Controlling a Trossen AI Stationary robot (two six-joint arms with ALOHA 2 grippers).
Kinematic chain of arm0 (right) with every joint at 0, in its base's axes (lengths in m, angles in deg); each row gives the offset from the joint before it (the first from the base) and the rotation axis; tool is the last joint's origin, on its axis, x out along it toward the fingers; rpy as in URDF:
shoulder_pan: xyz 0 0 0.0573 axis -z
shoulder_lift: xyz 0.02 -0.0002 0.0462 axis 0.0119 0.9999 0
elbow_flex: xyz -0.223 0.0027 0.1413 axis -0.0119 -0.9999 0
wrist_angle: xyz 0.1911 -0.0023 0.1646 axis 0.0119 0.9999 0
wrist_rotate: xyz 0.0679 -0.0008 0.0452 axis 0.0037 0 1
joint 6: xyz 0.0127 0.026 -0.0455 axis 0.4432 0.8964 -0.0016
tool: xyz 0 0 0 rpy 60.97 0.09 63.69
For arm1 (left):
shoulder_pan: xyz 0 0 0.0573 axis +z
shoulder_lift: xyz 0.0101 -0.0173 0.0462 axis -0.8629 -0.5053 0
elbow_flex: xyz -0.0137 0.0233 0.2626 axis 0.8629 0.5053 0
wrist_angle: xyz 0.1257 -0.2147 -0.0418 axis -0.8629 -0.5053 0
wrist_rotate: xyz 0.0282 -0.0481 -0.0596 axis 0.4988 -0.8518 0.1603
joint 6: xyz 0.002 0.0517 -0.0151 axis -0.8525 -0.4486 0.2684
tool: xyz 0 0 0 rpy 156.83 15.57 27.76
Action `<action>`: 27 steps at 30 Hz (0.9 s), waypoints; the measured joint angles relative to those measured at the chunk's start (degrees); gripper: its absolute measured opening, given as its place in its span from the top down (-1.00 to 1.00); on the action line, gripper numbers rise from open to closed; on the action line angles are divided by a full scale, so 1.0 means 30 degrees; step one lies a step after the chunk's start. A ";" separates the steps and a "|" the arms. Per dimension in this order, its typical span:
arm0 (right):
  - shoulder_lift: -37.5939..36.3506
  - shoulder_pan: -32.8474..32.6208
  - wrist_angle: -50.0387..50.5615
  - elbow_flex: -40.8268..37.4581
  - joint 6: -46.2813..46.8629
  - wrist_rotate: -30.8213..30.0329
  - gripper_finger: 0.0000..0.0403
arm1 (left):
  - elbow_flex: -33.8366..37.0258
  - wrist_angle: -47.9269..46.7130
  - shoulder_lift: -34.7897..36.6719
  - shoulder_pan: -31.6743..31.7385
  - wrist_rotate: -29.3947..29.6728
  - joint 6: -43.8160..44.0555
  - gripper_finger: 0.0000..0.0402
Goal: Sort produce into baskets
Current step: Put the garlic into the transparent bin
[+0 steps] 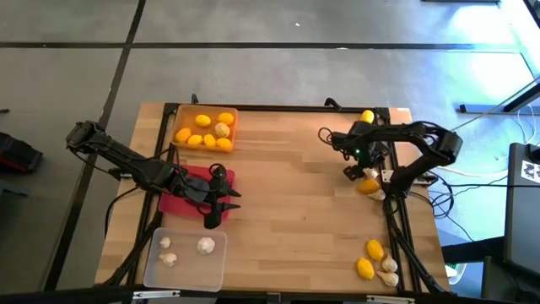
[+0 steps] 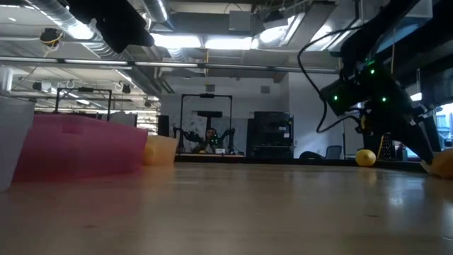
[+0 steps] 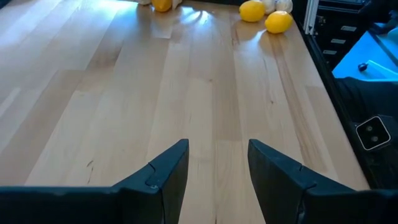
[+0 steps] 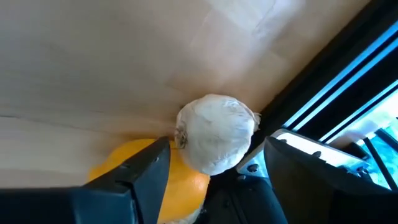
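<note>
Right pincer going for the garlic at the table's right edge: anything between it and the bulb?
Nothing visible. The right pincer is open with the white garlic bulb directly between its fingers. A yellow-orange lemon-like fruit touches the bulb's side, behind one finger, so it may get nudged or caught when the pincer closes.

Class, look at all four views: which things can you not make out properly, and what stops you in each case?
- Red basket: contents hidden in the high view by the left arm.
- Lemon beside the garlic bulb: partly covered in the right wrist view by a finger of the right gripper.
- Clear basket: cut off by the low view's edge.
</note>
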 joint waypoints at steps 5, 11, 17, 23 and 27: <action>0.1615 -0.0002 -0.0015 0.0000 -0.0574 0.0094 -0.17 | 0.0000 -0.0006 0.0000 0.0000 0.0000 -0.0017 0.19; 0.2714 -0.0010 -0.0158 0.0000 -0.1133 0.0024 0.08 | 0.0000 -0.0007 0.0000 0.0000 0.0000 -0.0155 0.19; 0.2714 -0.0061 -0.0293 0.0026 -0.2046 -0.0599 0.39 | 0.0000 0.0000 0.0000 0.0000 0.0001 -0.0160 0.20; 0.1949 -0.0061 -0.0698 0.0267 -0.2476 -0.1550 0.40 | 0.0000 0.0010 0.0000 0.0000 0.0003 -0.0168 0.20; 0.0542 -0.0061 -0.0958 0.0962 -0.2595 -0.1608 0.39 | 0.0000 0.0415 0.0000 0.0000 0.0007 -0.0422 0.20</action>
